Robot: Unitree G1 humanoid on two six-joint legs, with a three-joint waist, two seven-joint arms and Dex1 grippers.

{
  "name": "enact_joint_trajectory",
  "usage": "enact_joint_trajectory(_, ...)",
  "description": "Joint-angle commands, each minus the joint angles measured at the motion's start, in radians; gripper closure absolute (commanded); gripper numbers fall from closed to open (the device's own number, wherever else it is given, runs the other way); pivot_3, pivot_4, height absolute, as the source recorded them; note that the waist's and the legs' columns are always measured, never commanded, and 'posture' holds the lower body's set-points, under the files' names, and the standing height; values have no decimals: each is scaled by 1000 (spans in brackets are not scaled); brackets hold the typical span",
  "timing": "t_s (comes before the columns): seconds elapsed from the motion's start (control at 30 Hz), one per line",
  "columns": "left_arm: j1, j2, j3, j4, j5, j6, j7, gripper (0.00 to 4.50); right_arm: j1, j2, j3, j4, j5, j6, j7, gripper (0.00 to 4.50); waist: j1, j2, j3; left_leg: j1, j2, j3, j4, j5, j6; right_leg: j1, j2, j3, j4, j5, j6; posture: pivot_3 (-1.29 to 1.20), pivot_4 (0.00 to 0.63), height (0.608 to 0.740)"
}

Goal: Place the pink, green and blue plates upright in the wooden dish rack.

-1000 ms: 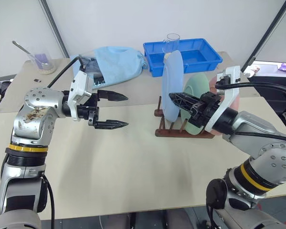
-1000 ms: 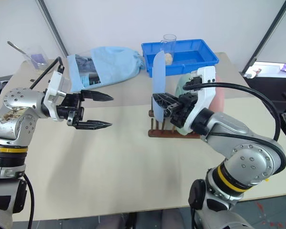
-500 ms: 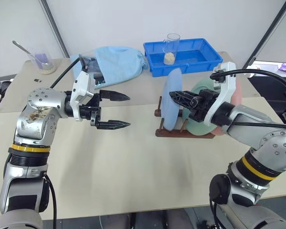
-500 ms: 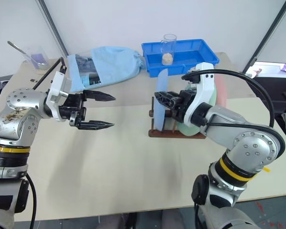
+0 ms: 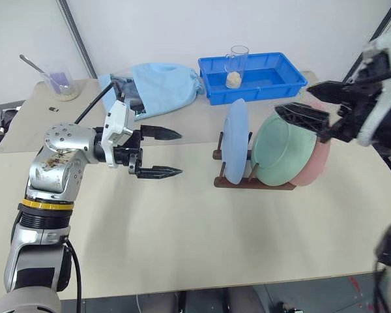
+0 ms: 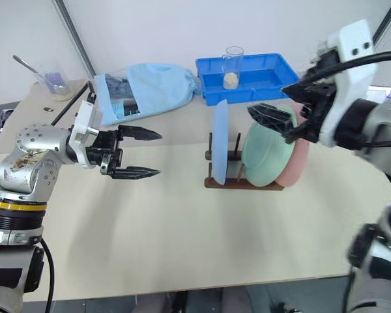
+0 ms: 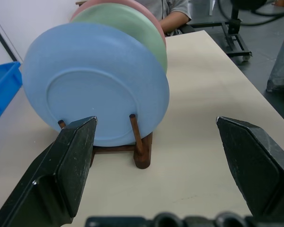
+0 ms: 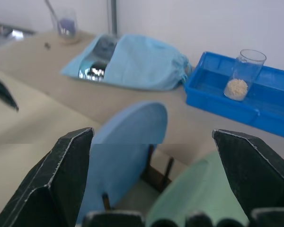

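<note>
The wooden dish rack [image 5: 254, 183] stands right of the table's middle. Three plates stand upright in it: the blue plate [image 5: 234, 142] at its left end, the green plate [image 5: 283, 149] behind it, and the pink plate [image 5: 316, 164] at the right end. My right gripper [image 5: 292, 98] hangs open above the green plate, clear of all three, and its wrist view looks down on the blue plate [image 8: 128, 146]. My left gripper [image 5: 180, 154] is open and empty, held level to the left of the rack and pointing at the blue plate [image 7: 94, 85].
A blue plastic tray [image 5: 283, 81] with a glass [image 5: 235, 62] in it sits at the back. A light blue cloth bag [image 5: 159, 88] lies to its left, and a beaker with a spoon [image 5: 62, 85] stands far left. A person's sleeve [image 7: 176, 12] shows beyond the rack.
My right gripper opened, let go of the blue plate and rose up and to the right. The blue plate now stands in the rack on its own. The left arm moved slightly to the right.
</note>
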Motion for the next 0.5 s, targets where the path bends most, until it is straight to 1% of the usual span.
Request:
enact_joint_trajectory(0.03,2,-2,5,-33,-9,-13,5,158,103,-214,57,22,-113,-194,203,1178,6,0,0,0,0,1,1,-1,2,1,0,0,-1,0,0,0,150,740)
enact_joint_trajectory(0.1,18,-9,2,-50,-12,-14,10,158,193,-325,100,17,-179,-300,312,1845,9,0,0,1,0,2,1,-2,4,1,0,1,-2,0,0,0,150,740)
enact_joint_trajectory(0.17,28,-12,1,-62,-15,-14,13,158,258,-385,119,22,-231,-386,378,2570,9,0,0,1,1,4,1,-2,3,0,0,1,-2,0,0,0,150,740)
enact_joint_trajectory(0.33,43,-24,0,-97,-24,-8,21,158,340,-428,145,37,-315,-505,447,4296,11,0,0,2,3,8,1,-3,5,0,-1,2,-8,0,0,0,150,740)
enact_joint_trajectory(0.37,44,-25,1,-100,-25,-8,22,158,349,-432,150,38,-330,-520,454,4463,12,0,0,2,3,8,1,-3,4,0,-1,2,-8,0,0,0,150,740)
enact_joint_trajectory(0.5,45,-27,2,-111,-31,-5,29,158,378,-459,160,54,-389,-578,495,4463,15,0,0,2,3,8,1,-2,2,0,-1,2,-8,0,0,0,150,740)
